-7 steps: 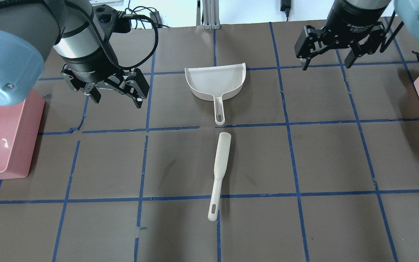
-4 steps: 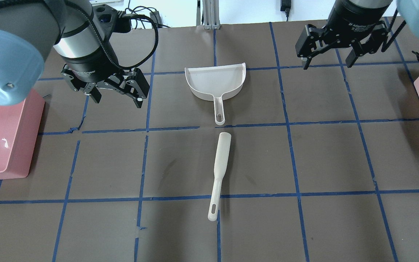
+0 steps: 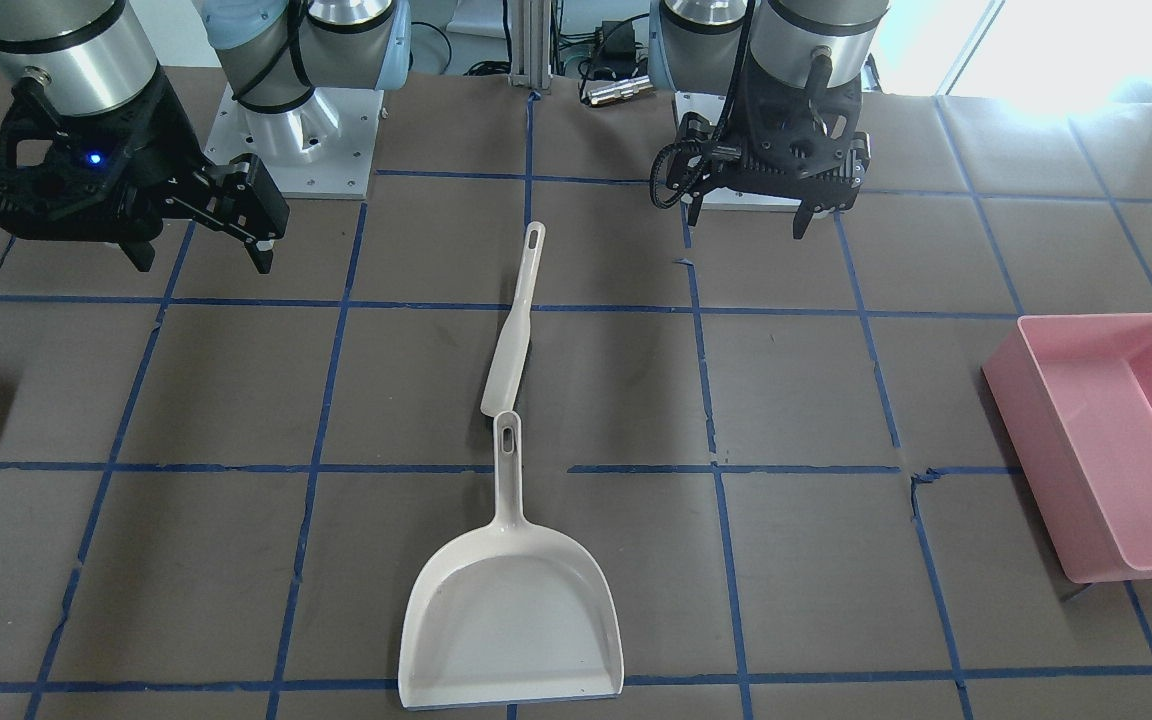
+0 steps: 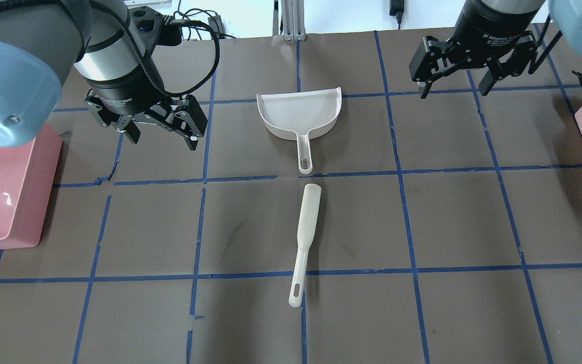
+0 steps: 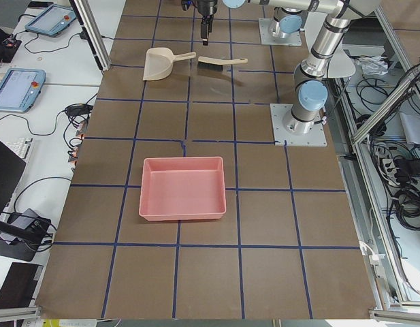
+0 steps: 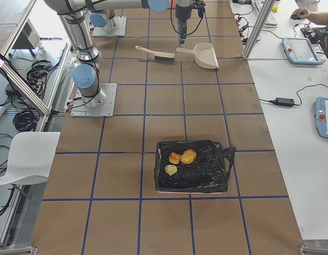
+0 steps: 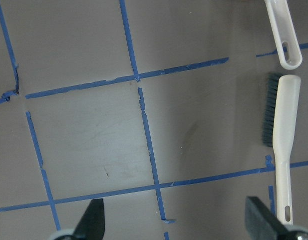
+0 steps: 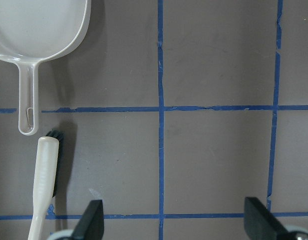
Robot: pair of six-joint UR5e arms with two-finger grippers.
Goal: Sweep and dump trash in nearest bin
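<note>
Exterior right view, closest first: the trash [image 6: 182,158] is sitting in the black-lined bin [image 6: 206,178], well short of the dustpan [image 6: 204,56]. The brush [image 6: 153,53] lies just off the dustpan's handle. The right gripper [image 4: 452,92] and left gripper [image 4: 162,141] hover on either side of the dustpan, jaws spread wide, holding nothing.
</note>
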